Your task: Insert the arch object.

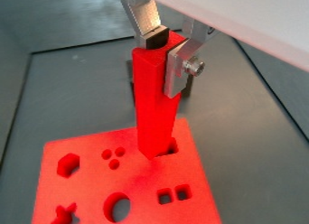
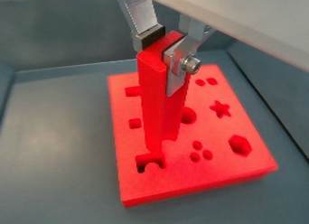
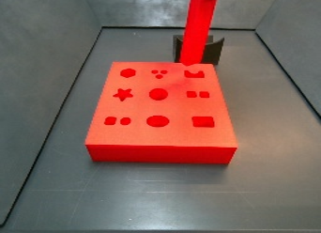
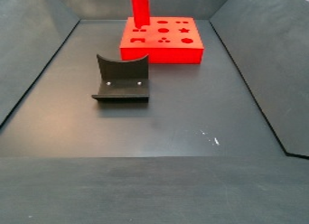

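My gripper (image 1: 163, 50) is shut on the top of a tall red arch piece (image 1: 157, 106) and holds it upright; it also shows in a wrist view (image 2: 162, 49). The piece (image 2: 157, 110) hangs over the red board (image 2: 236, 128) with shaped holes. Its notched lower end sits right at the arch-shaped hole (image 2: 148, 163) near one edge of the board. I cannot tell whether it has entered the hole. In both side views the piece (image 3: 197, 30) (image 4: 140, 9) stands over the board (image 3: 157, 110) (image 4: 169, 42), and the gripper is cut off above the frame.
The dark fixture (image 4: 121, 80) stands on the floor apart from the board; it also shows behind the piece in a side view (image 3: 216, 49). Grey walls (image 3: 51, 96) ring the bin floor.
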